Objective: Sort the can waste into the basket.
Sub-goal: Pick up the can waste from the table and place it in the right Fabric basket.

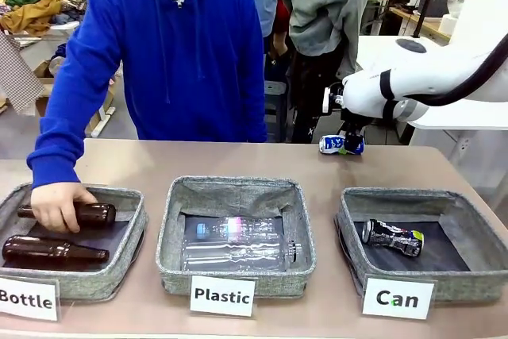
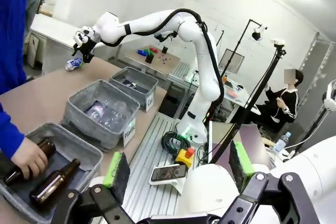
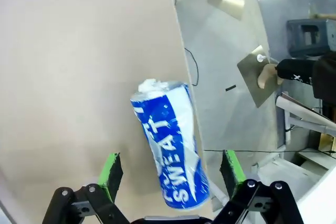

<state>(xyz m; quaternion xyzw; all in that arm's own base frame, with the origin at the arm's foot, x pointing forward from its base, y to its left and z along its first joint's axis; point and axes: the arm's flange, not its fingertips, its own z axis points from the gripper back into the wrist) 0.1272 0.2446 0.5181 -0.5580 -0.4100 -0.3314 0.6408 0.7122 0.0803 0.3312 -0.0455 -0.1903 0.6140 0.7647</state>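
Note:
A dented blue and white can (image 1: 341,144) lies on its side at the table's far edge. My right gripper (image 1: 348,128) hangs just above it, open. In the right wrist view the can (image 3: 169,145) lies between the two green pads (image 3: 111,169), which stand clear of its sides. A black and silver can (image 1: 393,237) lies inside the grey basket (image 1: 421,197) carded "Can" at the right. My left gripper (image 2: 178,165) is off the table's side, open, with nothing between its fingers.
The middle "Plastic" basket (image 1: 238,188) holds clear plastic bottles. At the left, the "Bottle" basket (image 1: 131,200) holds two brown bottles, and a person's hand (image 1: 59,206) rests on one. The blue can lies close to the table edge (image 3: 181,51).

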